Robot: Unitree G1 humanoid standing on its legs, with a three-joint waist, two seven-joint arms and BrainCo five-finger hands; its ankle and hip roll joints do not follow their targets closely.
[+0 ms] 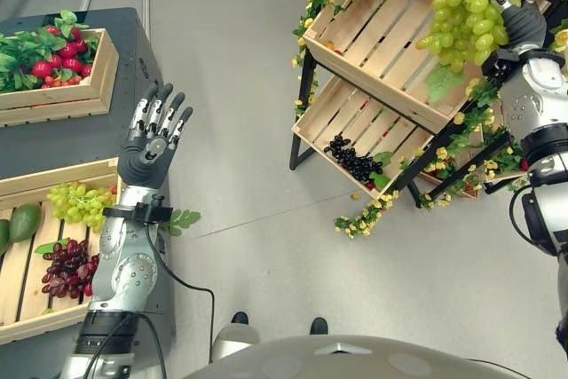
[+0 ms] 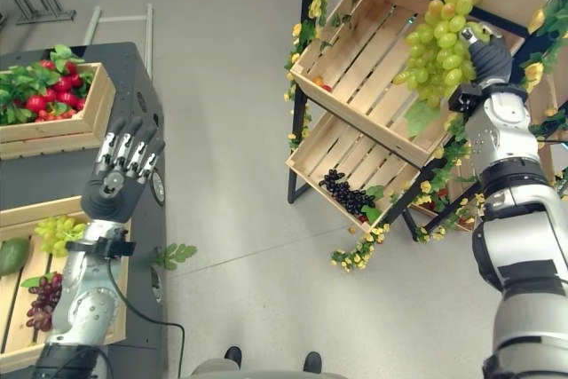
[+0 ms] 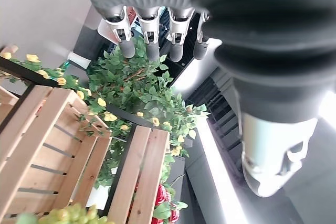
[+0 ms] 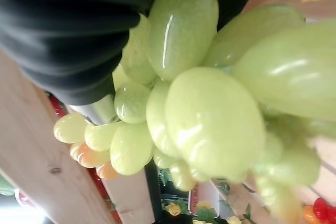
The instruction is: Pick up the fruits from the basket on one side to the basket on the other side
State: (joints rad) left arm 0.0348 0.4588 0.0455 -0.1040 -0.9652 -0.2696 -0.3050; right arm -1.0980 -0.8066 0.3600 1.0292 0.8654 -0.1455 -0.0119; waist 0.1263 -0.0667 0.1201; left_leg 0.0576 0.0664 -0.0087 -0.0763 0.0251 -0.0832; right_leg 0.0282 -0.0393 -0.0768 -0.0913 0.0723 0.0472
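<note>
A bunch of green grapes (image 1: 466, 11) hangs in the air over the upper wooden crate (image 1: 373, 33) of the rack on the right. My right hand (image 1: 525, 24) is shut on the bunch from behind, and the grapes (image 4: 210, 108) press close against it in the right wrist view. My left hand (image 1: 153, 144) is raised in mid-air beside the left table, its fingers (image 3: 149, 35) straight and holding nothing. Below it, the near crate (image 1: 53, 175) holds another green bunch (image 1: 78, 203), purple grapes (image 1: 69, 268) and a green fruit (image 1: 24, 219).
The rack's lower crate (image 1: 333, 113) holds black grapes (image 1: 351, 161). Yellow flower garlands (image 1: 359, 219) trail along the rack's black frame. On the dark table, a back crate (image 1: 98, 82) is full of red fruits with leaves (image 1: 53, 59). Bare grey floor lies between table and rack.
</note>
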